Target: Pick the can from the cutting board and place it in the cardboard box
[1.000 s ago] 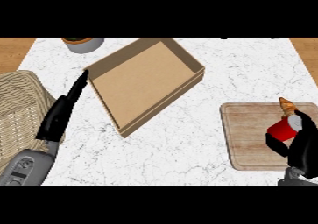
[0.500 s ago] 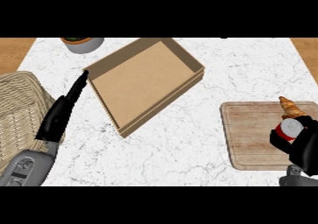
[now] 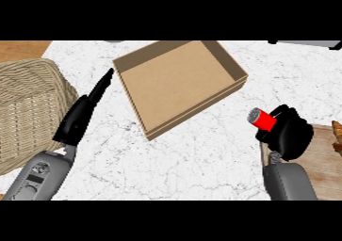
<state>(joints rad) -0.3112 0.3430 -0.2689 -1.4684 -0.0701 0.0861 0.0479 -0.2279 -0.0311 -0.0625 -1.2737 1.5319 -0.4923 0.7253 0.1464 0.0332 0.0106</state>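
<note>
A red can (image 3: 262, 119) with a grey top is held in my right hand (image 3: 288, 134), whose fingers curl round it; it hangs tilted over the marble counter, just left of the wooden cutting board (image 3: 319, 176) at the lower right. The open cardboard box (image 3: 179, 84) lies at the upper middle, its near right corner a short way up-left of the can. My left hand (image 3: 79, 115) rests at the left with straight fingers pointing up, beside the box's left edge.
A wicker basket (image 3: 24, 113) fills the left side. A croissant (image 3: 340, 136) lies on the cutting board at the right edge. Bare marble counter (image 3: 201, 160) stretches between the two arms below the box.
My right hand has closed on the can, lifted it off the cutting board and carried it left towards the box. The view has shifted too. The left hand stays as it was.
</note>
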